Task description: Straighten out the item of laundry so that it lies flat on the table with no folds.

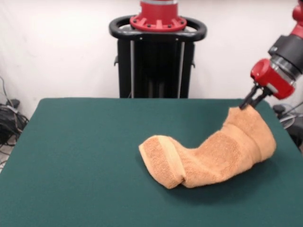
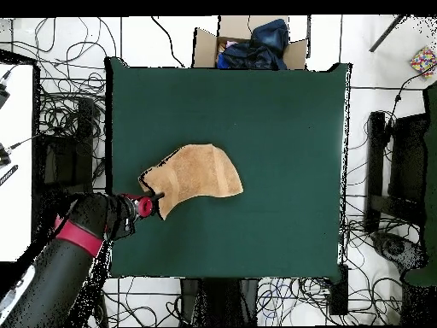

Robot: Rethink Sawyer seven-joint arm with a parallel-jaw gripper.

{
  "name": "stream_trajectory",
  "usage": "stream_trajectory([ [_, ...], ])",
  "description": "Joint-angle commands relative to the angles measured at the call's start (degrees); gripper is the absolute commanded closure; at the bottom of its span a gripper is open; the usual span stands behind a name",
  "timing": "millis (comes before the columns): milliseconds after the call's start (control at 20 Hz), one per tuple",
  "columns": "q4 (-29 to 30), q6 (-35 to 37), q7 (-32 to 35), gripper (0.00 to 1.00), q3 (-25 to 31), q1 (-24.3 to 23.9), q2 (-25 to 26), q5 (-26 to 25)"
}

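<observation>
Jaws (image 1: 247,105) pinching towel (image 1: 213,151) corner, raised, long axis crosswise

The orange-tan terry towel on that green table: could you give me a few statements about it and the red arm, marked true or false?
1. The orange-tan terry cloth towel lies flat with no folds. False: it is bunched and one end is raised off the table.
2. The red and black arm's gripper is at the towel's raised end. True.
3. The large table with the dark green felt-like top is much wider than the towel. True.
4. The towel hangs over the table's edge. False: in the overhead view it sits wholly within the green top.
5. A second cloth lies on the table. False: only the one towel is there.
</observation>
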Motion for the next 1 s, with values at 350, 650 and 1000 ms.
stream_trajectory([
  [350, 3.1, 10.5, -7.3, 1.0, 9.5, -3.1, -5.6, -7.6],
  [650, 5.0, 4.6, 0.2, 1.0, 9.7, -2.7, -2.3, -9.5],
  [1000, 7.7, 2.0, 4.3, 1.0, 10.1, -1.7, -0.7, -10.0],
])
